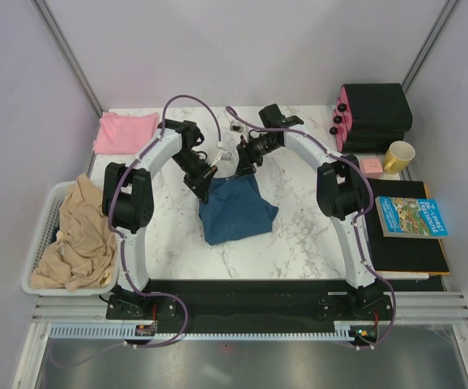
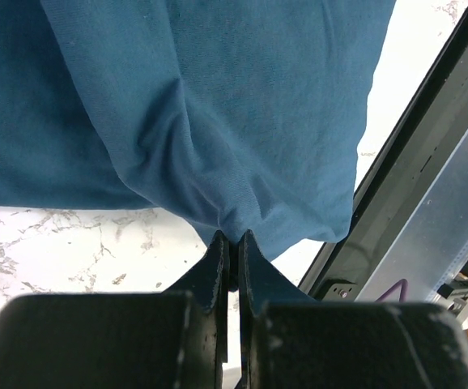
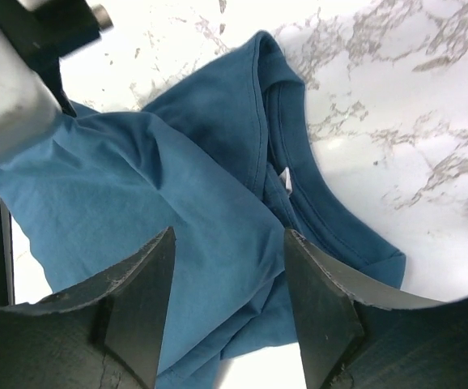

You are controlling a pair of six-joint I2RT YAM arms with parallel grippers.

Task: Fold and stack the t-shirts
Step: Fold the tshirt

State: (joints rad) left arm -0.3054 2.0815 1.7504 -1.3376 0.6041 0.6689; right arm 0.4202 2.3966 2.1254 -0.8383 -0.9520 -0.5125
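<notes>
The dark teal-blue t-shirt (image 1: 234, 212) lies bunched on the marble table centre; it fills the left wrist view (image 2: 218, 105) and the right wrist view (image 3: 161, 211), where its collar shows. My left gripper (image 1: 207, 180) is shut on the shirt's left edge, pinching a fold of cloth (image 2: 231, 233). My right gripper (image 1: 240, 166) is open just above the shirt's far edge, jaws wide apart over the cloth (image 3: 227, 243). The pale pink t-shirt (image 1: 125, 131) lies folded at the far left corner.
A white basket (image 1: 44, 235) at the left holds a beige garment (image 1: 78, 237). At the right are a black mat with a blue printed book (image 1: 410, 216), a yellow mug (image 1: 398, 156), a small pink block (image 1: 371, 166) and a black case (image 1: 373, 116).
</notes>
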